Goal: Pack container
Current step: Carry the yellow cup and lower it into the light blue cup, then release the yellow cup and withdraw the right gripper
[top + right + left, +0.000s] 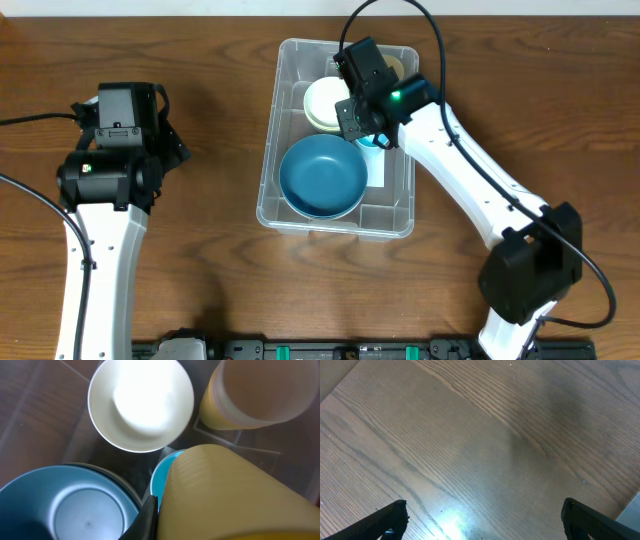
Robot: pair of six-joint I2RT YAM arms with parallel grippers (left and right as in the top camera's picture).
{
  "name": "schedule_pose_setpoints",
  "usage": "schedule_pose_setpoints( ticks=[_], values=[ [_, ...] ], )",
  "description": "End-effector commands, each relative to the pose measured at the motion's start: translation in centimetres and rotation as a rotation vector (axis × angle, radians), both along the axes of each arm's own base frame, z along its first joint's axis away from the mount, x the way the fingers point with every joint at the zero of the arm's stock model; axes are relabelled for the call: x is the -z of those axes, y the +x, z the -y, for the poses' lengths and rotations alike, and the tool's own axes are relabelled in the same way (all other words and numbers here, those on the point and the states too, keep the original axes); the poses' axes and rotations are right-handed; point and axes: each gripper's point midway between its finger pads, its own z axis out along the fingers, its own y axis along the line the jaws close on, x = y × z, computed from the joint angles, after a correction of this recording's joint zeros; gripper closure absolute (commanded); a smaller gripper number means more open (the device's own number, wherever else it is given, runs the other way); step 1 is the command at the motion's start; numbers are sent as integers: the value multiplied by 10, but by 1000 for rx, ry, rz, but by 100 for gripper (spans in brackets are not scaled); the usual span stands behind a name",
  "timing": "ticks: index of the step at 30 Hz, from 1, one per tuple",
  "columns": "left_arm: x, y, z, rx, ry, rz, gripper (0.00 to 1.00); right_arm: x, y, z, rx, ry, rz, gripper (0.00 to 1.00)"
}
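Place: robot lab bench.
Machines: white left arm (98, 240), white right arm (470, 180), black cables (30, 119) trailing.
Surface: wood-grain table (200, 80).
Props: blue bowl (322, 176), white bowl (325, 100) in clear bin (335, 226).

White bowl (141, 405), blue bowl (65, 505) in the container (235, 440); blurred yellow object (230, 495), perhaps a cup, nearest.

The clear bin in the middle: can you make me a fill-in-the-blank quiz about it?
The biggest bowl in the container is ___.
The next-largest bowl beside it is ___.
The gripper above the container belongs to the ___ arm.
The left gripper, open, holds ___.
Missing words: blue, white, right, nothing.
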Motion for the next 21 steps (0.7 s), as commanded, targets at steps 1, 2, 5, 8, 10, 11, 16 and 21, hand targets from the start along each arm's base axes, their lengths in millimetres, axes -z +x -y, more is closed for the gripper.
schedule_pose_setpoints(
  ticks=[1,2,5,8,10,11,16,21],
  values=[
    [-3,-2,-4,-9,21,3,2,18,1,-10,-29,-12,-31,99],
    [-3,-2,-4,-9,21,2,2,21,2,-10,-29,-16,-37,99],
    [-3,-2,-4,-9,21,2,2,28,2,-11,-29,-22,-46,99],
    [-3,-2,-4,-9,21,2,2,29,3,-11,-30,-21,-45,77],
    [-3,-2,-4,-9,21,2,2,27,4,-12,-35,-20,-38,56],
    [-3,-2,-4,-9,21,2,2,24,5,-12,-40,-20,-34,51],
    [-3,-2,-4,-9,21,2,2,-11,3,-5,-26,-16,11,35],
    [-3,-2,-4,-9,21,2,2,-69,-5,14,30,28,107,26]
  ],
)
